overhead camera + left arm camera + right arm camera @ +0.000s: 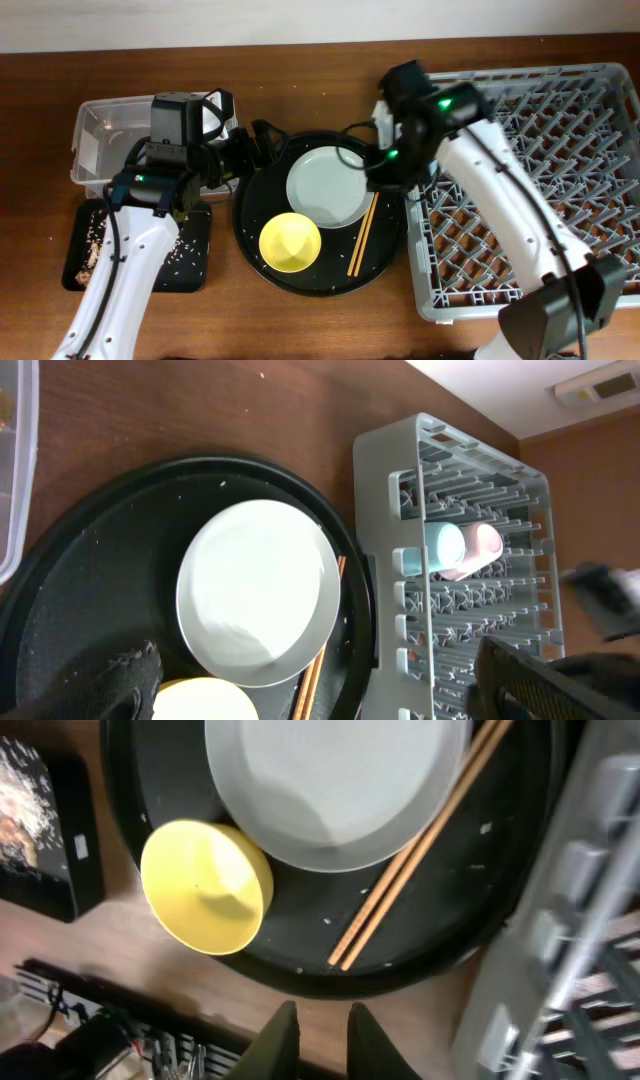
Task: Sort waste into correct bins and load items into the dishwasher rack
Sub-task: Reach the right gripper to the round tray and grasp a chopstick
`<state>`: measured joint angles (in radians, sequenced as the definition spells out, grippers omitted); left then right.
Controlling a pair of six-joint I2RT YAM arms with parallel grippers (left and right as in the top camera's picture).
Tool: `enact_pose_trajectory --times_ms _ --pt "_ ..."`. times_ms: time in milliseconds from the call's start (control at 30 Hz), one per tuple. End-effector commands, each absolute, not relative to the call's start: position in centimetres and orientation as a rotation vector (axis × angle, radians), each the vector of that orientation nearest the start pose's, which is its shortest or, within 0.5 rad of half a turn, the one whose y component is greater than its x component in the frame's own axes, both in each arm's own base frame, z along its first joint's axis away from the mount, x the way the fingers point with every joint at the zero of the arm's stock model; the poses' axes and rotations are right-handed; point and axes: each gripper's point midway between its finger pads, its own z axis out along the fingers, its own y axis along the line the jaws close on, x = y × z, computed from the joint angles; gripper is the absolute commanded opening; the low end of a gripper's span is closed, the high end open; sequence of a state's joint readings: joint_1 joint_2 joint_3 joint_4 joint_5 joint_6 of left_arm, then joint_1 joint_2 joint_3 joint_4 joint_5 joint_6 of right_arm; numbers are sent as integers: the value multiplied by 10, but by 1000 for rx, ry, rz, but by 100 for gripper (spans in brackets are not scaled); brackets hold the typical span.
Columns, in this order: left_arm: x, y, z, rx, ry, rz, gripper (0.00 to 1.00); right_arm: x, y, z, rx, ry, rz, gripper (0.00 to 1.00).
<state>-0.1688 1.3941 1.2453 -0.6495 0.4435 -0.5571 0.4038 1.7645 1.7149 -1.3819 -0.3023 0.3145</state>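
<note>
The left fingers (132, 678) are spread wide with nothing between them, hanging over the left rim of the round black tray (258, 200), near the corner of the clear plastic tub (100, 130). The right fingers (285, 1042) are drawn almost together, only a narrow slit between them, and grip nothing; they hover over that tray's right side.

On the round tray the pale plate (327, 187) lies flat. The small yellow bowl (290, 242) sits just beside its rim, open side up. The two wooden chopsticks (362, 235) lie side by side along the plate's right edge, between it and the dishwasher rack (560, 110).

In the rack the light-blue cup (445, 547) and the pink cup (480, 550) stand upside down, side by side (seen only from the left wrist; the right arm hides them from overhead).

The shallow black rectangular tray (190, 262) sits in front of the tub and holds brown food scraps (88, 262) and scattered rice grains (97, 225).
</note>
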Motion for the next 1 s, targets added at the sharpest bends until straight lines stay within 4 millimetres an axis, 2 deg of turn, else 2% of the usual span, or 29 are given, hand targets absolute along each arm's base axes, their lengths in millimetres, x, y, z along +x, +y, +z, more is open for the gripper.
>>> enact_pose_trajectory --times_ms 0,133,267,367,433,533,667,767,967 --pt "368 -135 233 -239 2425 -850 99 292 199 158 -86 3113 487 16" --pt "368 -135 233 -239 2425 -850 99 288 192 98 102 3129 362 18" --pt "368 -135 233 -239 2425 -850 99 281 186 56 181 3131 339 19" --pt "368 -135 233 -239 2425 -850 99 283 179 45 245 3090 241 20" --pt "368 -135 233 -239 2425 -849 99 285 174 43 267 3051 124 21" --pt "368 -135 233 -239 2425 -850 99 283 177 43 310 2985 6 21" --pt "367 -136 233 -238 2425 -850 99 278 179 41 457 2964 -5 23" --pt "368 -136 233 -238 2425 -850 99 275 176 37 463 2976 -15 15" --pt "368 -136 233 -238 2425 -850 99 270 175 22 512 2970 8 14"
